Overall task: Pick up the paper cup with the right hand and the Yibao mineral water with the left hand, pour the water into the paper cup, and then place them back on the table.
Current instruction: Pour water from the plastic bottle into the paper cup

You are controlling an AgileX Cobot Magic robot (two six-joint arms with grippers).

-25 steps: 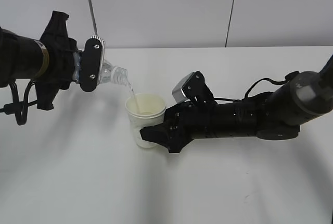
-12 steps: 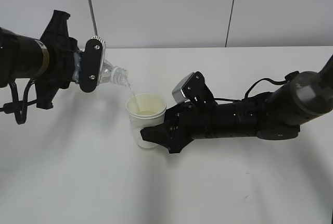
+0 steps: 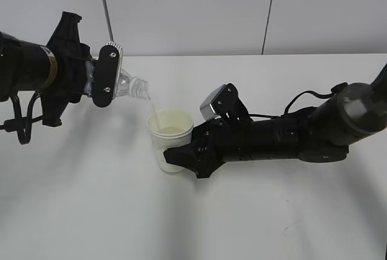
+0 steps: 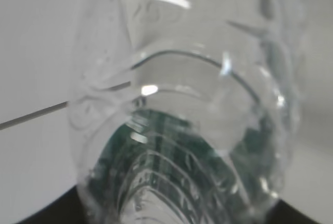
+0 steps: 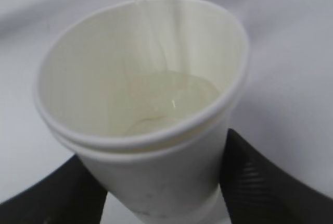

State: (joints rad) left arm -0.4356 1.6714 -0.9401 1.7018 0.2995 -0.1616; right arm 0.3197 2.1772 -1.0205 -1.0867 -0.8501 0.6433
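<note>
At the upper left of the exterior view, the left pincer is clamped on the Yibao mineral water, which is tilted with its open neck pointing right and down. A thin stream of water falls from the neck into the paper cup at the frame's centre. The right pincer reaches in from the right and is clamped around the cup's lower wall, above the white table. The right wrist view shows a shallow pool of water inside the cup.
</note>
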